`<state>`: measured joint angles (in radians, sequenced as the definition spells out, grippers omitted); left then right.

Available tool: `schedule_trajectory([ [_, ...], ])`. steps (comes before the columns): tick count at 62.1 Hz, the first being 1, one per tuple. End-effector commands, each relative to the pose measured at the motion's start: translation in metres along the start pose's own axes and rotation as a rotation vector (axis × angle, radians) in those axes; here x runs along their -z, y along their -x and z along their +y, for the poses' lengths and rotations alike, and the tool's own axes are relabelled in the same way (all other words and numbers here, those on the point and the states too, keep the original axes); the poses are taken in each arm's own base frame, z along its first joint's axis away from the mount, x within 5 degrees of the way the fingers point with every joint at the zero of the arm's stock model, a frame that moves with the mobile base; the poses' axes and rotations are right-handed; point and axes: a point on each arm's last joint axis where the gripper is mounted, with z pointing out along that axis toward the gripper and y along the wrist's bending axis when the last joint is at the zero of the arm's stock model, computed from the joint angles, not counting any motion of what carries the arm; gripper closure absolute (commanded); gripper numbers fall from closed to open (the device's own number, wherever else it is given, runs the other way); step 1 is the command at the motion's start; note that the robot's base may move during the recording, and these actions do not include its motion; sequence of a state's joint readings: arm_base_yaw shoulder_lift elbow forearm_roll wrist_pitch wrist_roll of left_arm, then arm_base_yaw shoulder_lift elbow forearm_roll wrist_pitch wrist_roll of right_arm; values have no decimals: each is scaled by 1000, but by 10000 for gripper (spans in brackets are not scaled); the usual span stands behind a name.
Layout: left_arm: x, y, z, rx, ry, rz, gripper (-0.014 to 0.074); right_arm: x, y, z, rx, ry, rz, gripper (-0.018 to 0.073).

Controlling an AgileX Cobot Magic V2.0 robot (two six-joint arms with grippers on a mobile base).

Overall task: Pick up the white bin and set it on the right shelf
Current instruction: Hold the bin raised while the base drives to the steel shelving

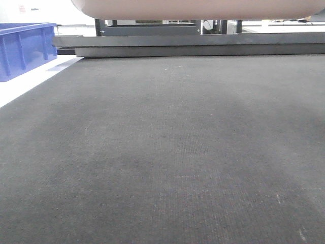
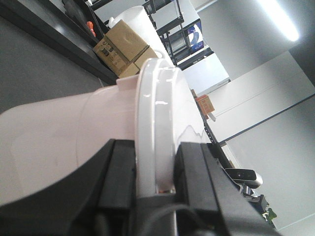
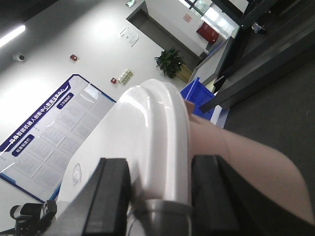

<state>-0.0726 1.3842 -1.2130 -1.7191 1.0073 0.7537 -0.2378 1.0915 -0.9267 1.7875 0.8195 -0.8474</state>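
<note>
The white bin (image 1: 198,9) appears along the top edge of the front view as a pale pinkish, rounded underside, held up in the air. In the left wrist view, its translucent pinkish body fills the centre and lower left. Its glossy white lid (image 2: 155,123) curves through mid-frame.

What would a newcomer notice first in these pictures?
The white bin, clamped at its lid rim by the left gripper and right gripper, fills both wrist views. In the front view its underside hangs over a broad dark mat, with a blue bin far left.
</note>
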Motion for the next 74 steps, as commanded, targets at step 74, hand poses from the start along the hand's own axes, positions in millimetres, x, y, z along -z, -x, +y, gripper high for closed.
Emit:
schedule_trajectory([
  [74, -3, -27, -46, -83, -249, 232, 722, 2, -1, 40, -32, 188, 7, 497],
])
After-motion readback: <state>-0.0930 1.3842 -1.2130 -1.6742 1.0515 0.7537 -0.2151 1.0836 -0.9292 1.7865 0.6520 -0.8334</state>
